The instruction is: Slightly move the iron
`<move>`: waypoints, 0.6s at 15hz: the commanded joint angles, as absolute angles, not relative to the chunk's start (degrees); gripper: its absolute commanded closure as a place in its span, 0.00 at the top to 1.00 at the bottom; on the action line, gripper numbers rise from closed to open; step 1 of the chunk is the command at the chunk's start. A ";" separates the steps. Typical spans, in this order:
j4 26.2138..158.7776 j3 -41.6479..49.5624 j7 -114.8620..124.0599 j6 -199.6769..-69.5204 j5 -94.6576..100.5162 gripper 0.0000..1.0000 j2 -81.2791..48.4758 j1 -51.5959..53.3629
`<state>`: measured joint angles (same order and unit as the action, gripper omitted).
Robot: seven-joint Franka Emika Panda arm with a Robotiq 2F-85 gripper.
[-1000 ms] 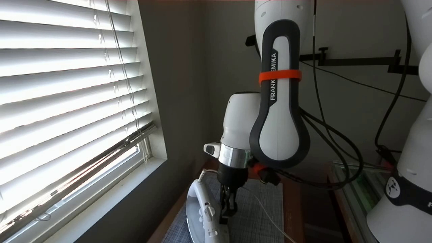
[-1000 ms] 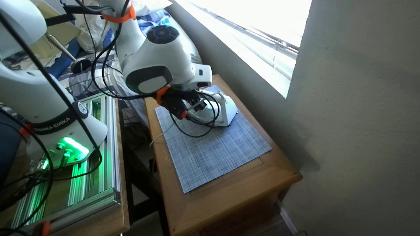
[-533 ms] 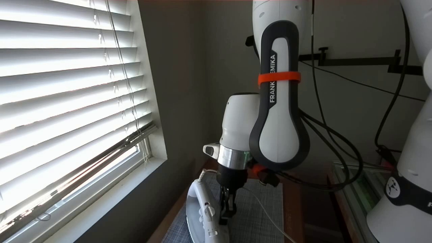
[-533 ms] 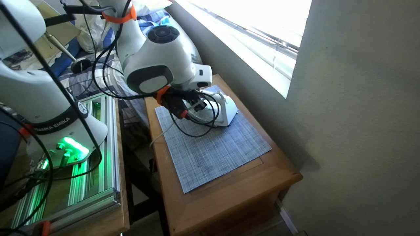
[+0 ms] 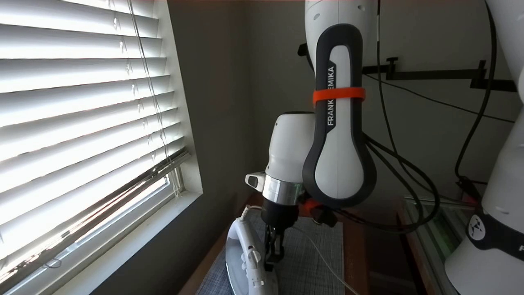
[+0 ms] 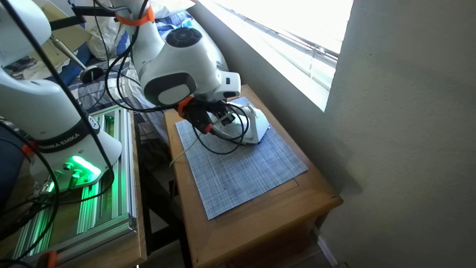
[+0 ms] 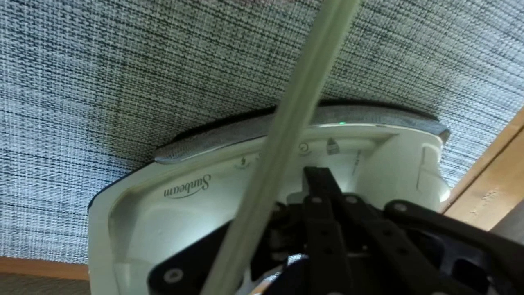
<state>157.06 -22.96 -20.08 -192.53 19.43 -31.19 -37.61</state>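
We are watching the iron (image 6: pixel 258 126) resting on the woven grey-blue mat (image 6: pixel 245 175), which is lying on the wooden table (image 6: pixel 256 238); in an exterior view the iron is sitting towards the mat's twelve o'clock edge. In an exterior view our gripper (image 5: pixel 272 262) is hanging from the white arm (image 5: pixel 290 147) and pointing down to six o'clock, with the iron lying just beside it at nine o'clock. In the wrist view the iron's white side is filling the space around six o'clock, its Sunbeam lettering standing upside down. Our black fingers (image 7: pixel 317 180) are showing towards five o'clock in front of that side, and they are looking pressed together. Whether they are touching the iron, we are not managing to tell. A pale cord (image 7: pixel 282 135) is crossing in front of the iron, running from one o'clock to just past six. In both exterior views black cables (image 6: pixel 156 110) are looping beside the arm. At nine o'clock from the table, a green light (image 6: pixel 86 165) is glowing on the robot's base (image 6: pixel 63 126).
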 commanded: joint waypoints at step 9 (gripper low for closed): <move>157.17 -18.52 -16.30 -192.99 20.87 0.00 -29.76 -32.44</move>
